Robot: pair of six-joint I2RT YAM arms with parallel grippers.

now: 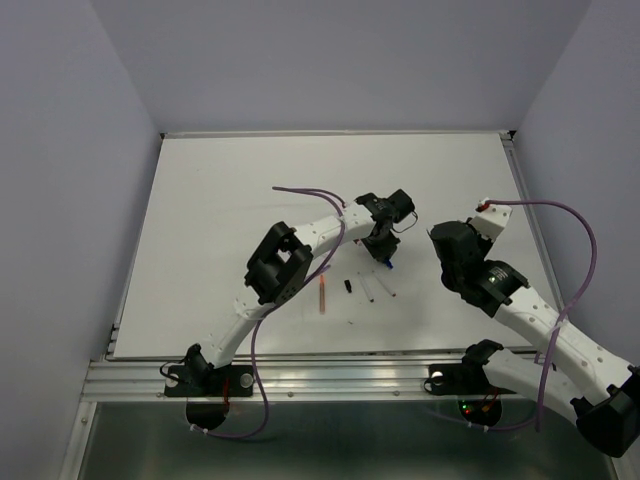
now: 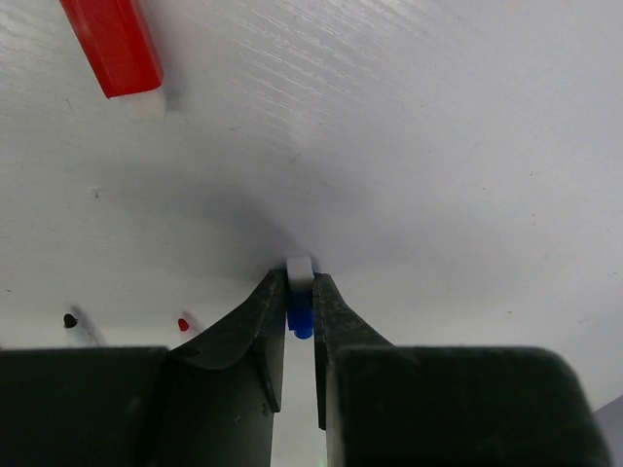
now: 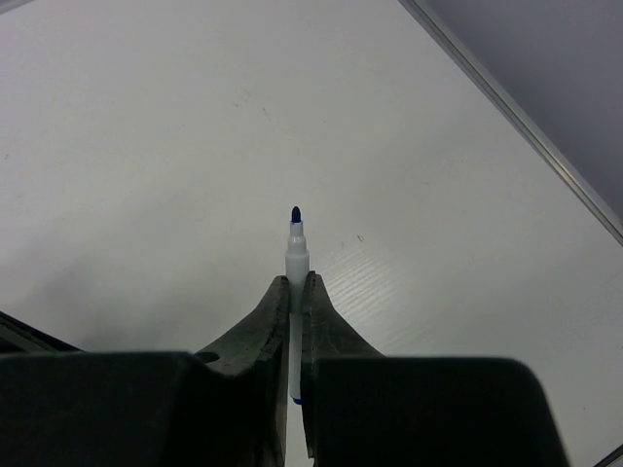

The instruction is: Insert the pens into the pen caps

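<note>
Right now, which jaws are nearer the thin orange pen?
Left. Its jaws, shut on a blue cap, hang beyond and right of the thin orange pen; the right jaws, gripping a blue-tipped pen, sit farther right.

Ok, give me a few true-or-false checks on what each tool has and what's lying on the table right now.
1. The right tool is shut on a blue-tipped pen. True.
2. The left tool is open and empty. False: it is shut on a blue cap.
3. A red cap lies on the table. True.
4. The blue-tipped pen is already seated in the blue cap. False: each sits in its own tool, and the pen's tip is bare.
5. The orange pen lies loose on the table. True.
</note>
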